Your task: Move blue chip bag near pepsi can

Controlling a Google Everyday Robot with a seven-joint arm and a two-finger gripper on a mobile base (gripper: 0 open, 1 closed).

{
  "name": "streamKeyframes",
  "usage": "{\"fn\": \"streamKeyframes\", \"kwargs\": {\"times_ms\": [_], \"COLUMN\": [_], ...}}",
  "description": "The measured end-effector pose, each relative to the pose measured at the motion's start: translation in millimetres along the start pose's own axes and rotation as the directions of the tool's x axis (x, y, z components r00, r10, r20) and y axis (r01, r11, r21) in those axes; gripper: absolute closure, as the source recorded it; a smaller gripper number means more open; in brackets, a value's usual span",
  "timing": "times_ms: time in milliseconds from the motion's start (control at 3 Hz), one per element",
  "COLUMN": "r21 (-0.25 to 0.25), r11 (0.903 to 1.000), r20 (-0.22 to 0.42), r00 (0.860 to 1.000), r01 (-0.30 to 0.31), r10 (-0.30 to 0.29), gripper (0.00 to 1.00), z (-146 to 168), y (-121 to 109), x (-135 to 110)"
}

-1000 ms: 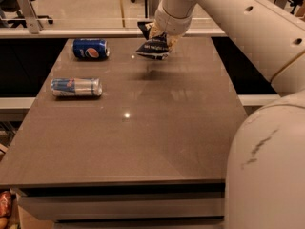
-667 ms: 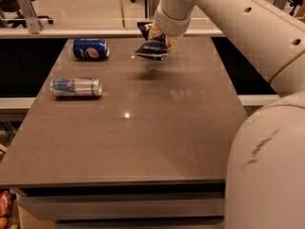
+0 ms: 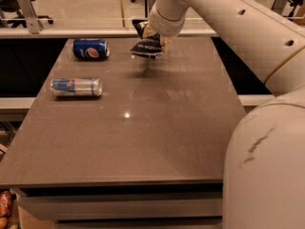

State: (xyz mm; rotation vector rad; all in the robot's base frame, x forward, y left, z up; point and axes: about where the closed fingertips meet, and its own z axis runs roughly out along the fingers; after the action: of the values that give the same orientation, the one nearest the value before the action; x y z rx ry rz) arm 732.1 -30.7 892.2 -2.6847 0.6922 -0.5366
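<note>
The blue chip bag (image 3: 147, 47), dark blue foil with white lettering, hangs a little above the far part of the table, with its shadow under it. My gripper (image 3: 151, 35) is shut on the bag's top and comes down from the white arm at the upper right. The pepsi can (image 3: 90, 49), short and dark blue with a round logo, lies on its side at the far left of the table, about a can's length to the left of the bag.
A slimmer light-blue-and-silver can (image 3: 76, 87) lies on its side on the left of the brown table (image 3: 157, 128). My white arm and body (image 3: 267, 151) fill the right side. A glass rail and office chairs stand beyond the far edge.
The gripper and the chip bag have shifted slightly to the left, toward the pepsi can. Both cans have stayed in place.
</note>
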Motion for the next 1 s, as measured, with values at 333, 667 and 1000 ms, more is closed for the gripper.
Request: {"fn": "streamKeyframes", "kwargs": {"times_ms": [333, 667, 1000], "r21": [0.050, 0.103, 0.145], "r11": [0.9988, 0.9947, 0.9894], "r20": [0.016, 0.041, 0.062], "r00": [1.000, 0.999, 0.998], "r01": [0.001, 0.002, 0.000], "r10": [-0.002, -0.006, -0.009], "gripper": [1.00, 1.00, 1.00], "z": [7, 15, 28], "y": [-13, -28, -41], "x": [-4, -10, -14]}}
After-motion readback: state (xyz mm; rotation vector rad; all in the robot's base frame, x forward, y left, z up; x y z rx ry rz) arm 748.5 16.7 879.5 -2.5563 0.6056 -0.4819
